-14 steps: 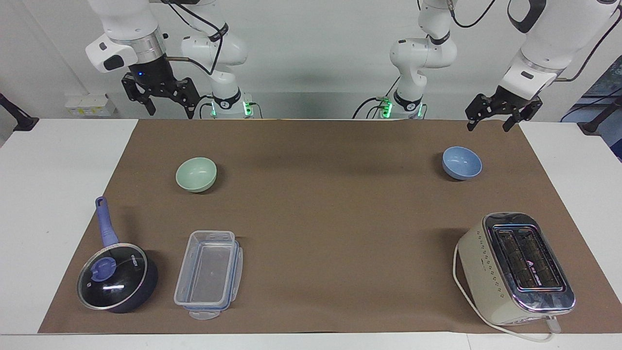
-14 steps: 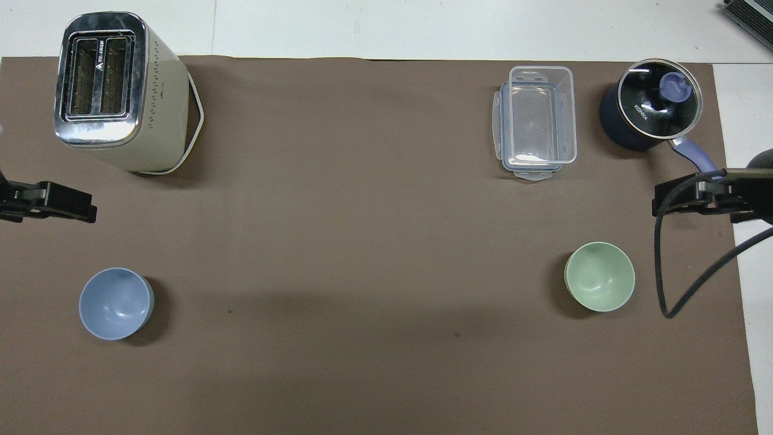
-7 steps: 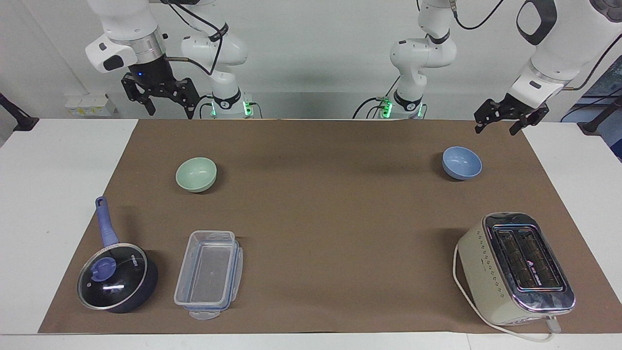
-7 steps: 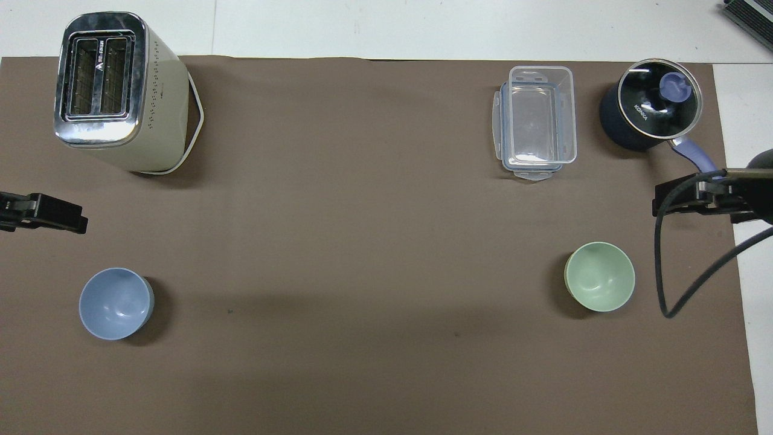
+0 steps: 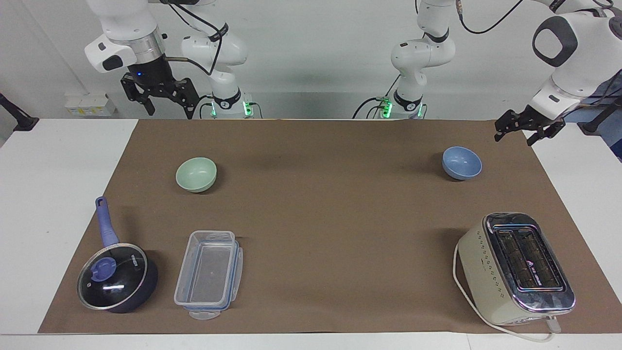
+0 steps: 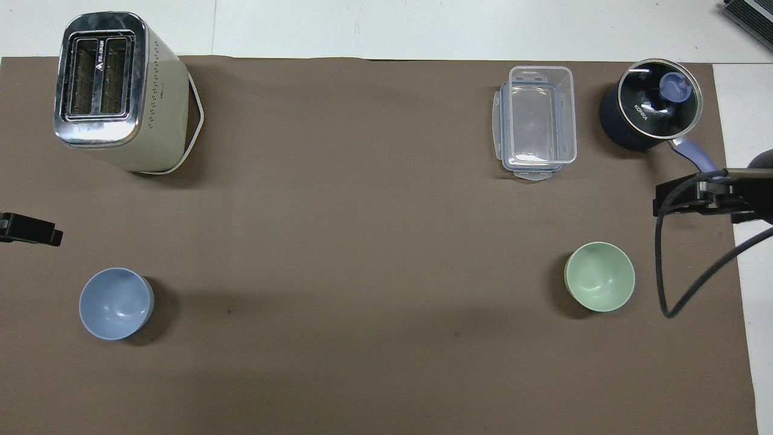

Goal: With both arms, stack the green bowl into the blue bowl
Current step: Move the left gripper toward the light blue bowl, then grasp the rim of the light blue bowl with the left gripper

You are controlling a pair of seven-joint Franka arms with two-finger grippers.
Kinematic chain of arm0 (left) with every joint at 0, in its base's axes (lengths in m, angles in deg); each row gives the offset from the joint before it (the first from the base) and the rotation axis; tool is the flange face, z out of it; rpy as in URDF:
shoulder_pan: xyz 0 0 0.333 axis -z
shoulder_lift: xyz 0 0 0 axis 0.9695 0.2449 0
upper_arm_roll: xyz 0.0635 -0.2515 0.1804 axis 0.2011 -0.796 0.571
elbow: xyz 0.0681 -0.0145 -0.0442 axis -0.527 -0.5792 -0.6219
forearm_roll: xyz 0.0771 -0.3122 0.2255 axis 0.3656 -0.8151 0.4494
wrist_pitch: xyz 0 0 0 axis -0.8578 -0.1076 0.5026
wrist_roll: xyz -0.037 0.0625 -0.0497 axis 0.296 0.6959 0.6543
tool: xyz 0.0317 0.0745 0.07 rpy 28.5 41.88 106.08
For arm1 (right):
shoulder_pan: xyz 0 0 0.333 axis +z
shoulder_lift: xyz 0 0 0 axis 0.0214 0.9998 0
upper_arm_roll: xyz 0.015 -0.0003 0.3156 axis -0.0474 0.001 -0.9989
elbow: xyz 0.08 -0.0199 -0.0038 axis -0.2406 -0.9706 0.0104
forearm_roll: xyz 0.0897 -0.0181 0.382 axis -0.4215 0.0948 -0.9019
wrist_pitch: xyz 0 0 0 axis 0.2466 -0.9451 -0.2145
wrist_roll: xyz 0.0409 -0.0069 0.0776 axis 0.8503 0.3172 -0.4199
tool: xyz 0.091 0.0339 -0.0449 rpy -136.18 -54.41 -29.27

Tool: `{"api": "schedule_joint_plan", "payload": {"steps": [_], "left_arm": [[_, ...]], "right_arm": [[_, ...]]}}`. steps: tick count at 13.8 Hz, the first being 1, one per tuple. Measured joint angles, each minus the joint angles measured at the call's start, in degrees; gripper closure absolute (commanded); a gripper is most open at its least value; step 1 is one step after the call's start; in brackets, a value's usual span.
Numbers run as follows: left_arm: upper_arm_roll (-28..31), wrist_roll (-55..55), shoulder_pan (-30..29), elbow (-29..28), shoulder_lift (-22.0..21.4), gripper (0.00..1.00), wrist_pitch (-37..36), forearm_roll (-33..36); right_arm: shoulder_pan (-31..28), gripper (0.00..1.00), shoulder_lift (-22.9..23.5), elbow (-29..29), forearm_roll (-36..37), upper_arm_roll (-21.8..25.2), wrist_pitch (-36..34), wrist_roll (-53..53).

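The green bowl (image 5: 196, 174) (image 6: 599, 284) stands upright and empty on the brown mat (image 5: 330, 218) toward the right arm's end. The blue bowl (image 5: 461, 163) (image 6: 116, 303) stands upright and empty toward the left arm's end. The two bowls are far apart. My left gripper (image 5: 514, 140) (image 6: 30, 228) is open and empty, in the air over the mat's edge beside the blue bowl. My right gripper (image 5: 171, 113) (image 6: 664, 202) is open and empty, raised over the mat's edge at its own end, apart from the green bowl.
A cream toaster (image 5: 515, 267) (image 6: 115, 90) stands farther from the robots than the blue bowl. A clear plastic container (image 5: 209, 274) (image 6: 536, 121) and a dark blue lidded saucepan (image 5: 114, 277) (image 6: 649, 112) stand farther out than the green bowl. A black cable (image 6: 664, 272) hangs from the right arm.
My left gripper has swung outward toward its own end of the table, away from the blue bowl. The right arm and both bowls have not moved.
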Motion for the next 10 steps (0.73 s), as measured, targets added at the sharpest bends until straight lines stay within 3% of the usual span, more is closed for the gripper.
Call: {"api": "schedule_joint_plan", "payload": {"steps": [5,10], "left_arm": [[0.1,8.3,-4.8,-6.9,-0.7,0.0,4.8,-1.9],[0.1,10.7,-5.9,-15.9,-0.8,0.0,11.6,-3.0]], "right_arm": [[-0.1,0.0,0.0,0.0,0.0,0.0,0.0,0.0],[-0.1,0.0,0.0,0.0,0.0,0.0,0.0,0.0]]}}
